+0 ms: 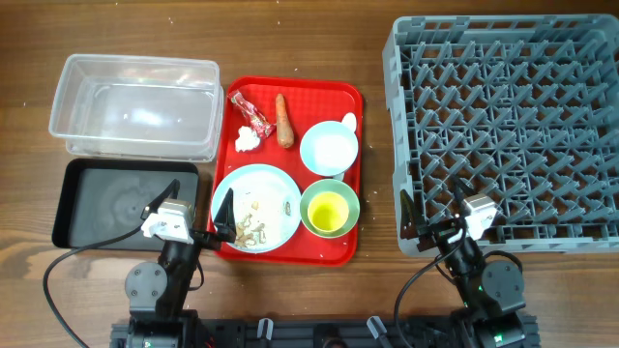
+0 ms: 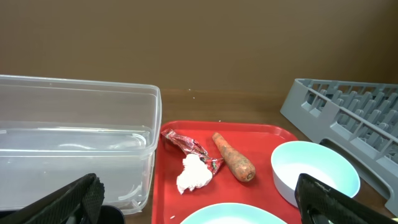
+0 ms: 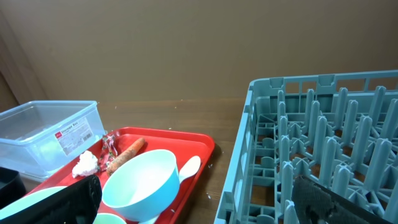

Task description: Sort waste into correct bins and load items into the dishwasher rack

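Nothing was sorted yet; left gripper (image 1: 200, 205) and right gripper (image 1: 432, 205) sat spread, empty, so I reckoned next: left grabs carrot (image 1: 283, 120).

The table (image 1: 319, 39) is matt brown wood with visible grain. The red tray (image 1: 319, 101) is smooth, glossy plastic. On it lie a shiny crinkled foil-like wrapper (image 1: 250, 113), a crumpled paper tissue (image 1: 246, 139) and a rough, dull-skinned carrot (image 1: 283, 121). Left of the red tray, the tub (image 1: 68, 106) is clear glossy plastic. To its right, the rack (image 1: 503, 126) is matt grey plastic.
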